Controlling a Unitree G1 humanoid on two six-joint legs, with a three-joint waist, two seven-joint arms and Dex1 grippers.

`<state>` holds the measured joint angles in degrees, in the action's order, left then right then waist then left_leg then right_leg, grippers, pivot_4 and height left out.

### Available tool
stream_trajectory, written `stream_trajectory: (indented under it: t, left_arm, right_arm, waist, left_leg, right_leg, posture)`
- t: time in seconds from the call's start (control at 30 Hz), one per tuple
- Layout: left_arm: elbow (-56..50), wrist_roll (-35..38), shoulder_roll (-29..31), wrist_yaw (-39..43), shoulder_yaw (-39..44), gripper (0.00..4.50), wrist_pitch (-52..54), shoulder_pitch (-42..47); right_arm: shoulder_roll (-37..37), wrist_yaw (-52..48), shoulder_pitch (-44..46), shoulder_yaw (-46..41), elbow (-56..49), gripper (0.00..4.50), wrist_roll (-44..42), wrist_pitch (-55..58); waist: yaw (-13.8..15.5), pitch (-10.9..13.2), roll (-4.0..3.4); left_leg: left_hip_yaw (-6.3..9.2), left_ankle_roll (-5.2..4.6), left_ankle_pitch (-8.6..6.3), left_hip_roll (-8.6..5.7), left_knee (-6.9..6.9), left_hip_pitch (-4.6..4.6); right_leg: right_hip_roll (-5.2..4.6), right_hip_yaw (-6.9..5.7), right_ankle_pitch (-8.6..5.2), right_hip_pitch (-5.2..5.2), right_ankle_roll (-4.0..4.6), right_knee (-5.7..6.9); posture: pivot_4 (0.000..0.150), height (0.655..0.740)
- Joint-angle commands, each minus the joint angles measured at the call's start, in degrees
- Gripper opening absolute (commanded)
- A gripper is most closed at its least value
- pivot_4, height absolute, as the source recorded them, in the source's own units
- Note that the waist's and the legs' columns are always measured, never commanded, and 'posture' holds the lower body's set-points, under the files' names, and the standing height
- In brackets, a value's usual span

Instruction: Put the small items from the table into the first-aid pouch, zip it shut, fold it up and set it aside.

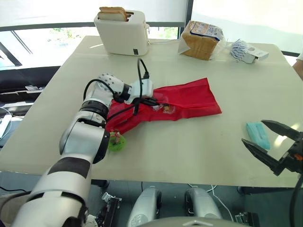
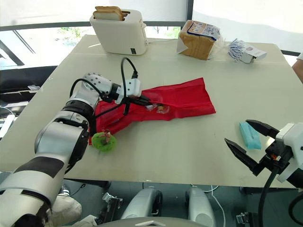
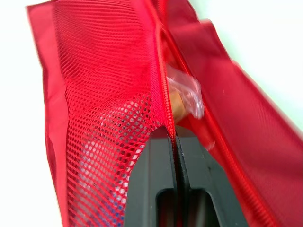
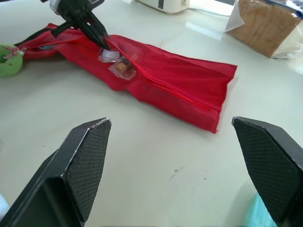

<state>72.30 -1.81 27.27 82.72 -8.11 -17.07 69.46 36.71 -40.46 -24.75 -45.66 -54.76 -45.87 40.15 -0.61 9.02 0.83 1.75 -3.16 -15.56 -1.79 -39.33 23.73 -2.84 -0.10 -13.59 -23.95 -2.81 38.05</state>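
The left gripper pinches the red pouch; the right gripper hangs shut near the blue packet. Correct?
No: the right gripper hangs open near the blue packet, as the right wrist view shows. The left gripper does pinch the red pouch.

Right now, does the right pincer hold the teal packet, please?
No, the right pincer gapes open and the teal packet lies on the table beside it.

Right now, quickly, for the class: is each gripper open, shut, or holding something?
Left gripper: shut on the red mesh first-aid pouch, pinching its zipper edge.
Right gripper: open, holding nothing.
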Motion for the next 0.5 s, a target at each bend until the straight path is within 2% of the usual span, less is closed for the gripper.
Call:
stream_trajectory:
  t: [0.03,0.1,0.13,0.17,0.23,0.3,0.37,0.5]
  left_arm:
    - [-6.7,4.4,-1.7,-1.4,3.6,2.19,12.8,0.1]
    - [-15.9,6.2,-4.4,-5.2,4.3,2.49,20.9,-3.1]
    - [-20.8,6.5,-6.1,-8.8,4.4,3.16,25.0,-4.7]
    - [-25.1,6.5,-7.4,-11.9,4.4,3.48,29.2,-6.1]
    - [-34.2,6.5,-10.4,-17.1,3.4,4.41,37.4,-9.0]
    - [-40.1,1.9,-12.2,-23.5,-0.3,4.48,44.2,-10.4]
    - [-43.3,0.2,-14.4,-26.4,-3.2,4.48,44.7,-11.4]
    - [-37.4,-3.3,-19.0,-34.3,-6.2,4.48,42.9,-9.7]
  right_arm:
    - [0.6,2.2,-0.9,-2.5,-2.5,4.5,-2.1,-1.3]
    - [1.2,3.3,-1.9,-3.2,-3.0,4.5,-2.6,-1.2]
    - [1.5,3.8,-2.4,-3.7,-3.1,4.5,-3.2,-1.1]
    - [1.9,4.3,-2.7,-4.0,-3.1,4.5,-3.8,-1.0]
    - [2.8,4.7,-3.8,-5.2,-3.1,4.5,-4.9,-0.9]
    - [3.4,4.7,-5.4,-7.3,-3.1,4.5,-7.1,-1.0]
    - [4.0,3.8,-7.6,-10.0,-3.1,4.5,-10.1,-1.6]
    - [5.1,3.1,-11.0,-16.2,-2.9,4.5,-16.1,-2.6]
  waist:
    - [0.1,0.0,0.0]
    - [0.2,0.0,-0.01]
    - [0.4,0.0,-0.02]
    - [0.7,0.0,-0.01]
    - [0.9,0.0,0.0]
    - [1.2,0.0,0.0]
    - [1.3,0.0,-0.02]
    - [1.5,0.0,-0.03]
  left_leg:
    - [0.0,0.0,0.0,0.0,0.0,0.0]
    - [0.05,0.0,0.0,-0.01,-0.03,0.01]
    - [0.07,0.0,0.0,-0.02,-0.03,0.01]
    - [0.1,-0.02,-0.01,-0.03,-0.04,0.0]
    - [0.12,-0.02,-0.01,-0.03,-0.09,0.01]
    - [0.11,-0.02,-0.01,-0.03,-0.09,0.01]
    - [0.12,-0.02,-0.01,-0.03,-0.08,-0.01]
    - [0.1,-0.03,-0.02,-0.03,-0.06,-0.06]
  right_leg:
    - [0.0,0.0,0.0,0.01,0.0,0.0]
    - [-0.05,-0.05,0.0,0.06,0.0,-0.02]
    - [-0.06,-0.06,0.0,0.08,0.0,-0.07]
    - [-0.15,-0.09,-0.02,0.14,-0.03,-0.05]
    - [-0.18,-0.06,-0.02,0.18,-0.04,-0.09]
    - [-0.19,0.01,-0.02,0.18,-0.03,-0.07]
    - [-0.15,0.11,-0.02,0.18,-0.03,-0.06]
    - [-0.16,0.13,-0.02,0.22,-0.03,-0.09]
  posture:
    - [0.15,0.74]
    - [0.15,0.74]
    - [0.15,0.74]
    - [0.15,0.74]
    - [0.15,0.74]
    - [0.15,0.74]
    - [0.15,0.74]
    - [0.15,0.74]
